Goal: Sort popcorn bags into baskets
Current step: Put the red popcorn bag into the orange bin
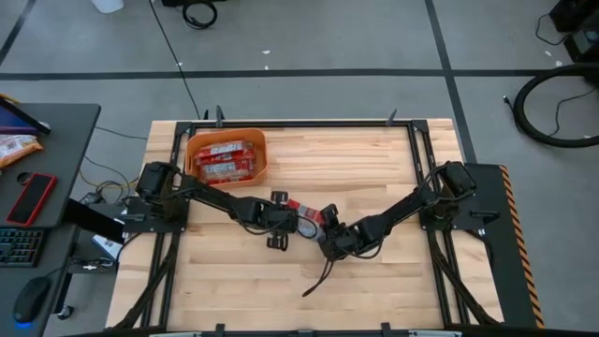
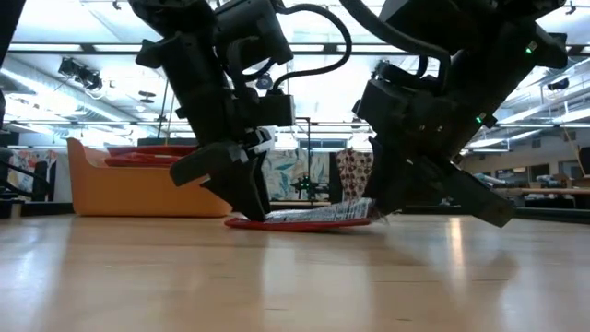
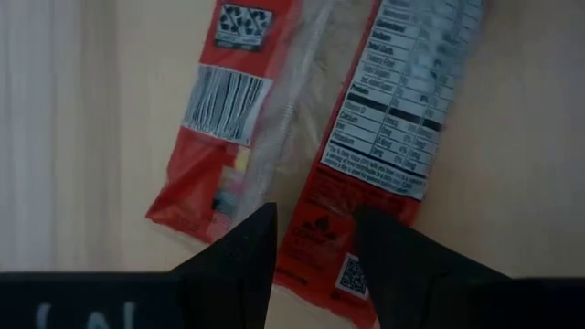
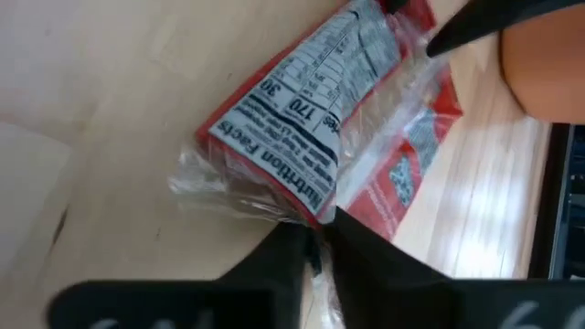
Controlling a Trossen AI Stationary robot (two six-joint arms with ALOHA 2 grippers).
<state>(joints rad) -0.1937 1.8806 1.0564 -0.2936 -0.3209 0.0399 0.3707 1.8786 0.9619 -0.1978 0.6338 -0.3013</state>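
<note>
One red popcorn bag (image 1: 304, 212) with a white nutrition label lies flat on the wooden table between my two grippers, label side up (image 4: 311, 137). My left gripper (image 1: 279, 221) is open, and its fingers stand over the bag's red end (image 3: 320, 228). My right gripper (image 1: 328, 236) is at the bag's opposite end, shut on it. The orange basket (image 1: 192, 150) stands at the table's far left and holds several red packets (image 1: 227, 159). In the low view the basket (image 2: 129, 184) stands behind the left arm. My left gripper: its open fingertips (image 3: 251, 251) come down on the bag's red end from above, but I cannot tell whether they touch it. My right gripper pinches the clear crimped seal (image 4: 297, 215) at the label end between its two fingers, slanting down from the table's right. That end (image 2: 369, 208) is raised slightly, and the rest of the bag lies on the table.
A black cable (image 1: 318, 276) trails over the near middle of the table. Black frame rails (image 1: 416, 150) run along the table's sides. A desk to the left carries a keyboard, a mouse, a red phone (image 1: 33, 198) and an orange snack bag (image 1: 14, 147).
</note>
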